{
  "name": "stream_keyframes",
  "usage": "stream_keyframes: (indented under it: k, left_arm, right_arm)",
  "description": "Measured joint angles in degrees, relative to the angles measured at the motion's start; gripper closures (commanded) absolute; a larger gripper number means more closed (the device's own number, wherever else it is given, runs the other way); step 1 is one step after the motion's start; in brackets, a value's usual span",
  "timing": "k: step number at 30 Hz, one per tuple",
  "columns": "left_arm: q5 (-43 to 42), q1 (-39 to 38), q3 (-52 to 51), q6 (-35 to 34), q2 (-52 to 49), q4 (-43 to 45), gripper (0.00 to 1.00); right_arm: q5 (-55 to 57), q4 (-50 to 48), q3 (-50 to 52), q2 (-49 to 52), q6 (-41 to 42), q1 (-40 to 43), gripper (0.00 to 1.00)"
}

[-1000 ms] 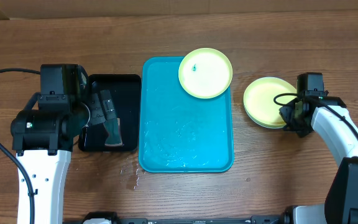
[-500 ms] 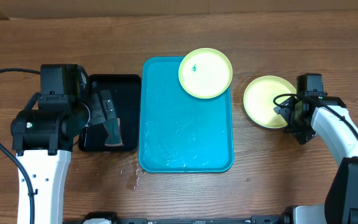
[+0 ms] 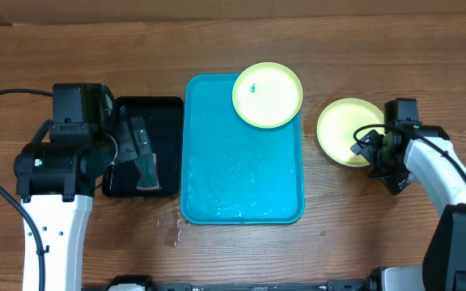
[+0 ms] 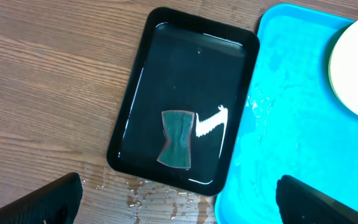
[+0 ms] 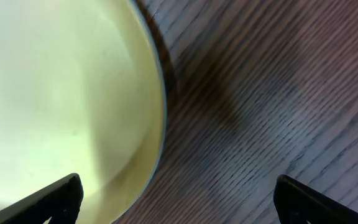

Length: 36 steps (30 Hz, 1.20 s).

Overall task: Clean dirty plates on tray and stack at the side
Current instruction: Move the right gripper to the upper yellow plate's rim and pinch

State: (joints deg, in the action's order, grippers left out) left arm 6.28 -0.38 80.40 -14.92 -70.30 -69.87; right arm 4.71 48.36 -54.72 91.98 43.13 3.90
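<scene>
Turquoise plastic, raised rim, rounded corners: that's the tray (image 3: 241, 182), laid in the middle of the wooden table (image 3: 379, 242), and its bare floor looks wet. One pale yellow-green plate (image 3: 267, 95) is parked at the tray's far right corner, with its edge hanging over the rim a bit. A small dark speck (image 3: 253, 88) is seen on it, left of centre.

A second yellow-green plate (image 3: 342, 129) is set on the table to the right of the tray, well apart from the first one. A thin bluish edge is made out along its rim in the right wrist view, but what's under it can't really be told.

The right gripper (image 5: 178, 193) is held low at that plate's right edge, fingers spread wide with nothing between them. One finger is over the plate, the other over bare wood.

The left gripper (image 4: 176, 193) is hung above the near end of the black tray (image 4: 124, 118), also spread wide and empty. The black tray is butted up against the turquoise one's left side. Water is held in it, and a dark greenish pad (image 4: 177, 138) is lying in there. Droplets (image 4: 135, 198) are scattered on the wood just beside its near corner.
</scene>
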Motion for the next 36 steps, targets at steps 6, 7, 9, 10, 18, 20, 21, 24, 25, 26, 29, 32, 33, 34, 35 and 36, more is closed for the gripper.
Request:
stream_keyframes:
  k: [6, 7, 9, 10, 18, 20, 21, 24, 25, 26, 29, 32, 33, 34, 35, 36]
  left_arm:
    - [0.00, 0.00, 0.00, -0.02, 0.00, -0.02, 0.00]
    - [0.00, 0.00, 0.00, 0.00, 0.00, -0.02, 0.00]
    - [0.00, 0.00, 0.00, -0.02, 0.00, -0.02, 0.00]
    - [0.00, 0.00, 0.00, 0.00, 0.00, -0.02, 0.00]
    - [0.00, 0.00, 0.00, 0.00, 0.00, 0.00, 0.00]
    - [0.00, 0.00, 0.00, -0.02, 0.00, -0.02, 0.00]
    - [0.00, 0.00, 0.00, 0.00, 0.00, 0.00, 0.00]
    - [0.00, 0.00, 0.00, 0.00, 0.00, 0.00, 0.00]
    - [0.00, 0.00, 0.00, 0.00, 0.00, -0.02, 0.00]
    - [0.00, 0.00, 0.00, -0.02, 0.00, -0.02, 0.00]
    - [0.00, 0.00, 0.00, -0.02, 0.00, 0.00, 0.00]
    - [0.00, 0.00, 0.00, 0.00, 0.00, -0.02, 0.00]
    - [0.00, 0.00, 0.00, -0.02, 0.00, 0.00, 0.00]
    - [0.00, 0.00, 0.00, 0.00, 0.00, 0.00, 0.00]
    - [0.00, 0.00, 0.00, -0.02, 0.00, -0.02, 0.00]
    - [0.00, 0.00, 0.00, 0.00, 0.00, -0.02, 0.00]
  right_arm:
    - [-1.05, -6.47, 0.00, 0.00, -5.42, -5.90, 0.16]
    - [-1.33, -7.34, -0.02, 0.00, -6.32, -7.56, 0.17]
    - [-1.51, -8.37, -0.15, 0.00, -7.13, -10.03, 0.19]
    - [-1.57, -8.94, -0.48, 0.00, -7.48, -11.61, 0.19]
    - [-5.14, -8.59, -10.10, 0.00, -8.90, -18.08, 0.21]
    - [-6.12, -6.78, -13.46, 0.00, -9.22, -18.10, 0.22]
    - [-6.45, -5.42, -15.76, 0.00, -9.29, -18.08, 0.23]
    - [-7.34, -3.65, -21.29, 0.11, -9.77, -18.10, 0.24]
    - [-7.43, -3.28, -23.26, 0.31, -9.92, -18.10, 0.24]
    - [-7.48, -3.32, -24.76, 0.59, -9.97, -18.10, 0.24]
    - [-7.45, -4.26, -27.19, 2.12, -10.19, -18.10, 0.23]
    - [-6.08, -7.06, -27.41, 5.70, -10.19, -18.10, 0.23]
    - [-5.35, -8.15, -27.41, 7.39, -10.21, -18.10, 0.23]
    - [-4.79, -9.14, -27.41, 9.09, -10.58, -18.10, 0.23]
    - [-4.44, -9.62, -27.41, 10.25, -10.82, -18.10, 0.24]
    - [-4.26, -10.38, -27.41, 11.69, -11.26, -18.10, 0.24]
